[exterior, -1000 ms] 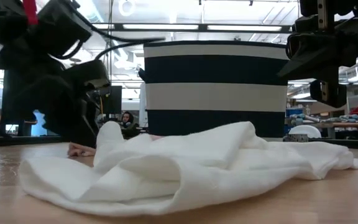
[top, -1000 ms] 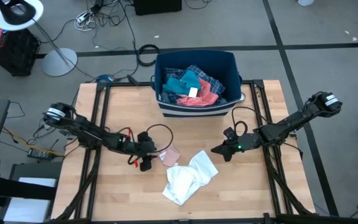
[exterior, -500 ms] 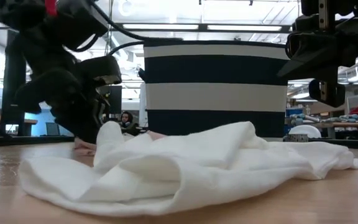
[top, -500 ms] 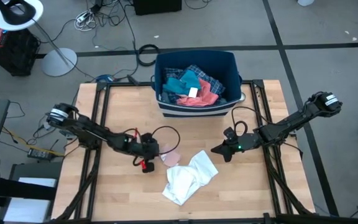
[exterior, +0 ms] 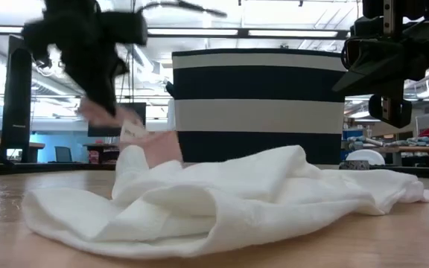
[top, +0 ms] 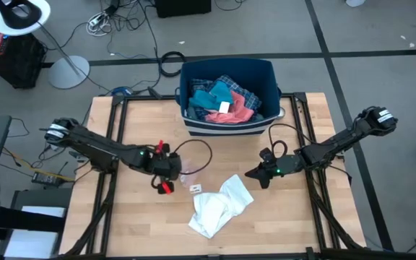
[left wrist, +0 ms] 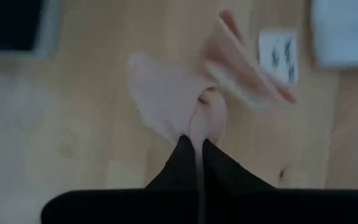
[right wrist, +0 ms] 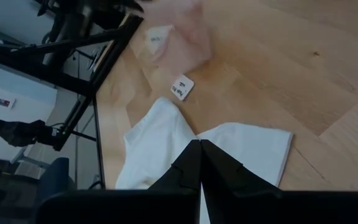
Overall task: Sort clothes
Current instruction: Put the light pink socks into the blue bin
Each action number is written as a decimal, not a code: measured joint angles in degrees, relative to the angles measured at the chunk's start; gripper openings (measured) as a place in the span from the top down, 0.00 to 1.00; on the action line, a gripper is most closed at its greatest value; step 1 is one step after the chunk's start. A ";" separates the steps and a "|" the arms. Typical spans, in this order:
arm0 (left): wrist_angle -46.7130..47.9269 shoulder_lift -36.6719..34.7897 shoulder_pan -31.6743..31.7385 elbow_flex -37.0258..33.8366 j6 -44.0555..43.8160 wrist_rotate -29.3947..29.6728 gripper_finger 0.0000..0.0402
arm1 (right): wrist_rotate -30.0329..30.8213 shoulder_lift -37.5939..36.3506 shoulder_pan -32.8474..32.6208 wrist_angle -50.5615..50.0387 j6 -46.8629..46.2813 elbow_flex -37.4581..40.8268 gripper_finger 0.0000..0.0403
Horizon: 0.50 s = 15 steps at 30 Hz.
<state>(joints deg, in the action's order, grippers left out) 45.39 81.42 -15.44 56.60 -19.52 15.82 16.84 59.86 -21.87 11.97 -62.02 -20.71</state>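
Left gripper: left of centre in the high view, over the pale wooden table, fingers clamped on a small pale pink soft garment lifted off the wood.
Right gripper: right of centre in the high view, fingers pressed together on nothing, just beside the upper right edge of the crumpled white fabric garment.
High view, white garment: lower centre of the frame, flat on the table, apart from the pink piece.
High view, bin: a dark blue plastic bin with a white stripe stands at the upper centre; inside lie a small teal garment, a blue-white plaid shirt and a salmon pink garment.
Low view, left gripper: upper left of the frame, blurred, with the pale pink garment hanging below it, clear of the table.
Low view, white garment: spread across the lower middle of the frame, in front of the striped bin.
Low view, right gripper: upper right, hanging above the table.
Left wrist view: two dark fingers meet at the bottom centre, pinching the pink cloth, which droops above the wood; a small white card on the table shows at the upper right.
Right wrist view: closed dark fingers point over the white garment; the pink piece hangs at the top centre.
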 joint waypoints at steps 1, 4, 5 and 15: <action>0.62 -0.67 0.00 1.42 0.02 0.67 1.00 | 0.00 0.00 -0.04 0.03 0.21 0.00 0.98; 4.95 -2.45 0.09 5.52 0.06 3.08 1.00 | 0.00 0.00 -0.04 0.02 0.36 0.00 0.98; 6.23 -3.00 0.09 6.95 0.21 3.79 1.00 | 0.00 0.00 -0.05 0.03 0.63 0.00 0.98; 12.92 -4.70 0.64 22.50 4.56 9.84 1.00 | -0.02 0.00 -0.13 0.92 0.81 0.00 0.98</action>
<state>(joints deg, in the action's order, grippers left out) 58.31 76.72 -14.81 79.10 -14.96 25.66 16.82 59.86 -22.00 12.89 -61.21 -20.71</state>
